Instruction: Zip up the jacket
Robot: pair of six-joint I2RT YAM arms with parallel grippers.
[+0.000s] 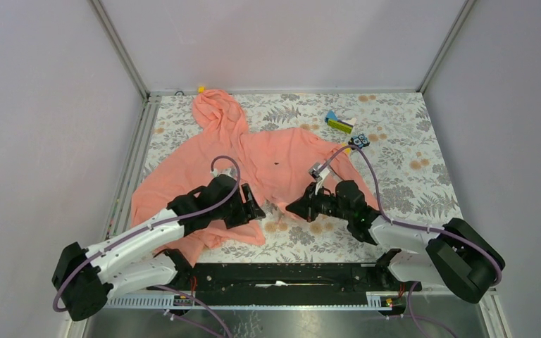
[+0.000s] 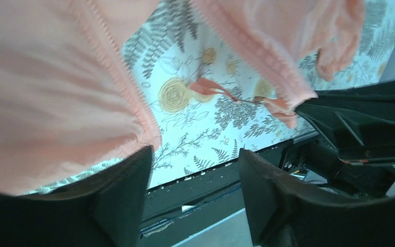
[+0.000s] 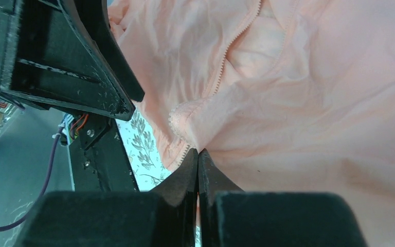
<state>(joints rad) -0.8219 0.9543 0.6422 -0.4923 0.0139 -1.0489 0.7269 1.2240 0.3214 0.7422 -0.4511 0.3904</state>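
A salmon-pink hooded jacket [image 1: 268, 162] lies spread flat on a table covered in a fern-and-flower printed cloth [image 1: 408, 183]. It fills the left and middle of the table, with its hood [image 1: 218, 109] pointing to the far edge and its hem toward the robot. A tiny dark mark [image 1: 277, 163] shows on the chest. The front is unzipped at the bottom, and the two panels part there so the printed cloth shows between them.

Two white-and-black arms reach in from the near edge and meet at the hem. The left gripper [image 1: 253, 206] sits low at the bottom corner of the jacket's left-hand panel. In the left wrist view its jaws are released: the two black fingers [image 2: 118, 200] stand well apart, with only printed cloth and the table's edge between them. The panel's zipper edge [image 2: 121, 62] lies just above one fingertip.

The right gripper [image 1: 297, 208] is at the bottom corner of the other panel. In its wrist view the jaws are clenched, pinching the pink hem fabric at the fingertips [image 3: 198, 154]. A line of zipper teeth [image 3: 231, 46] runs up the jacket beyond them.

Beyond the jacket's right shoulder lie a small blue and yellow-green block [image 1: 338, 122] and a small dark object [image 1: 359, 141].
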